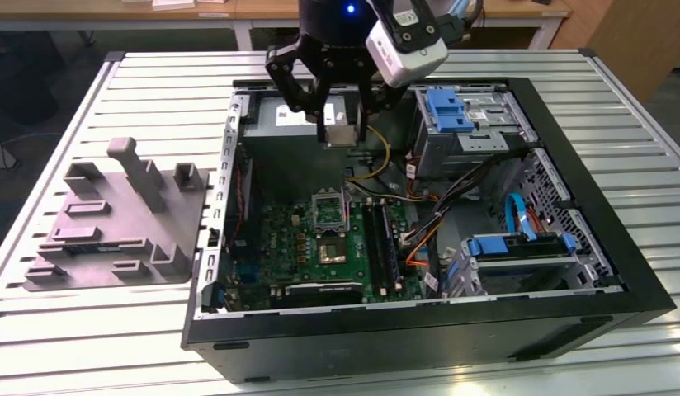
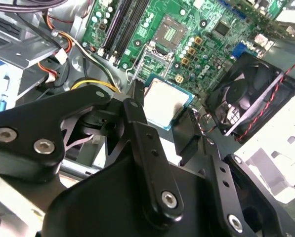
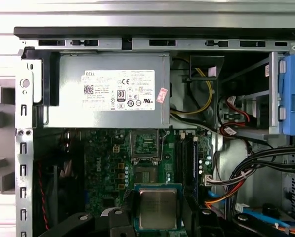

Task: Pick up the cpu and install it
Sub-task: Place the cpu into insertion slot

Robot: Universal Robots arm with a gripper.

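The cpu [image 1: 340, 136] is a small square chip with a pale silver top and a green edge, held in the air over the open computer case. My gripper [image 1: 340, 139] is shut on it, one black finger on each side. In the second wrist view the cpu [image 2: 166, 101] sits between the black fingers [image 2: 135, 103], above the green motherboard. In the first wrist view the cpu [image 3: 157, 208] hangs a short way from the open socket [image 3: 146, 174]. In the exterior view the socket [image 1: 329, 245] lies well below the chip, with its metal frame [image 1: 329, 206] flipped up.
The black case [image 1: 428, 330] lies open on a slatted white table. Inside are a silver power supply [image 3: 110, 91], blue drive bays [image 1: 461, 111], loose cables [image 1: 472, 190] and a fan [image 2: 246, 98]. A grey moulded tray [image 1: 115, 219] sits at the exterior view's left of the case.
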